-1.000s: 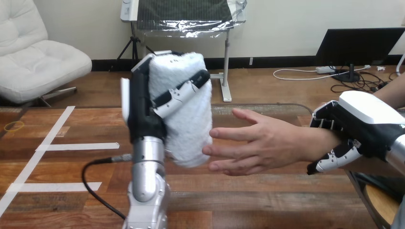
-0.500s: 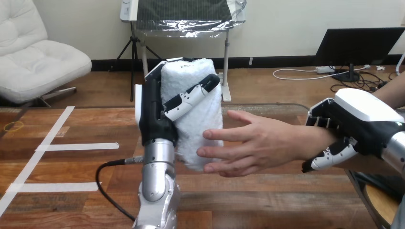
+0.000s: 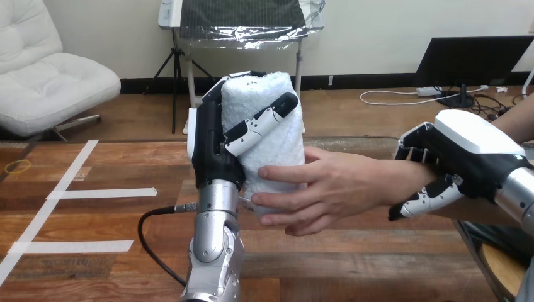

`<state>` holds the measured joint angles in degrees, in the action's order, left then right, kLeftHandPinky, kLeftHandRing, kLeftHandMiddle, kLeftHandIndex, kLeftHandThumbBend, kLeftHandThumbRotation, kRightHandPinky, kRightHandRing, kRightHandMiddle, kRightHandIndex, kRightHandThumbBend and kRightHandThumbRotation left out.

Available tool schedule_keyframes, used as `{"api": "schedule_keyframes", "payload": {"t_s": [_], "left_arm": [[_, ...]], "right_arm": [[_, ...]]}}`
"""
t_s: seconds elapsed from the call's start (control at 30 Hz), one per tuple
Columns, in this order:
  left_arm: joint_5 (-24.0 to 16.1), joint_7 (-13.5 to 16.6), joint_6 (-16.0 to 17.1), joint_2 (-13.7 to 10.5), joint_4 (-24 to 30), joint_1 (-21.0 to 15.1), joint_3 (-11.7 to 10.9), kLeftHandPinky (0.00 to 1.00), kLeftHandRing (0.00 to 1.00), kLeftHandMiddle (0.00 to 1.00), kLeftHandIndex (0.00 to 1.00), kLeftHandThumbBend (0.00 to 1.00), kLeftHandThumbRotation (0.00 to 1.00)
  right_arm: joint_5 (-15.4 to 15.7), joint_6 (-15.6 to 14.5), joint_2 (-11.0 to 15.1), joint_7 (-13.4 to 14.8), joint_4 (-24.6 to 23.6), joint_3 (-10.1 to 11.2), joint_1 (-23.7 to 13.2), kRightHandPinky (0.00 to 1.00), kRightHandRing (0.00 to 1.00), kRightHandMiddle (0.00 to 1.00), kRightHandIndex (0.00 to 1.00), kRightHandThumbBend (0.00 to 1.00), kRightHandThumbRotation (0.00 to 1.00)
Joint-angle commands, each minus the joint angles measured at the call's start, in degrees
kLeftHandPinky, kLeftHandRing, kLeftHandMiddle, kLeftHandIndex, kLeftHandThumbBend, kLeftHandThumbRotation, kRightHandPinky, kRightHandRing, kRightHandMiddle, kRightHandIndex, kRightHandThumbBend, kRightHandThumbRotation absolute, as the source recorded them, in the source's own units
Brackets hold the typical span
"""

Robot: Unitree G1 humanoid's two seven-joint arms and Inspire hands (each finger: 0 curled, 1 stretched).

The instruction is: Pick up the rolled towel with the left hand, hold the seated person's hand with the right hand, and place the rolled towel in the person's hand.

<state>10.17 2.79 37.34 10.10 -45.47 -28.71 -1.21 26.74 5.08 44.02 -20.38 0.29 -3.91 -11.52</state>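
While left robot hand point(image 3: 214, 151) grips towel point(image 3: 277, 135) above wooden table point(image 3: 94, 214), right robot hand point(image 3: 466, 157) clasps person's wrist point(image 3: 385, 182).

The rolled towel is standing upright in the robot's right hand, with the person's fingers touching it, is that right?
Not quite. The head view shows the rolled towel upright in the robot's left hand, not its right. The right hand is curled round the person's wrist. The person's hand does touch the towel.

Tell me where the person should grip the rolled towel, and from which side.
Its lower half, from the view's right: the rolled towel stands upright, the left hand holds its upper part, and the person's hand touches the bare lower part.
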Motion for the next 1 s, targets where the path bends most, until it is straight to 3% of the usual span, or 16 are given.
{"api": "schedule_keyframes", "payload": {"t_s": [0.0,0.43,0.97], "left_arm": [[1.8,-0.8,2.2,9.9,0.5,-7.5,0.6,0.34,0.40,0.43,0.44,0.72,0.00],[0.7,0.4,1.3,12.0,1.2,-7.7,3.2,0.35,0.41,0.44,0.45,0.75,0.00],[8.0,-4.7,-4.6,15.9,5.0,-5.5,5.1,0.32,0.39,0.42,0.43,0.74,0.00]], "right_arm": [[-0.9,-1.7,-2.6,-0.5,-1.1,-0.4,-4.0,0.31,0.37,0.42,0.44,0.84,0.22],[-0.4,-1.8,-3.2,-0.1,-0.9,-0.6,-4.3,0.31,0.37,0.42,0.44,0.84,0.18],[-1.1,-1.3,-3.7,0.2,-0.5,-0.3,-4.5,0.32,0.37,0.42,0.44,0.84,0.18]]}}
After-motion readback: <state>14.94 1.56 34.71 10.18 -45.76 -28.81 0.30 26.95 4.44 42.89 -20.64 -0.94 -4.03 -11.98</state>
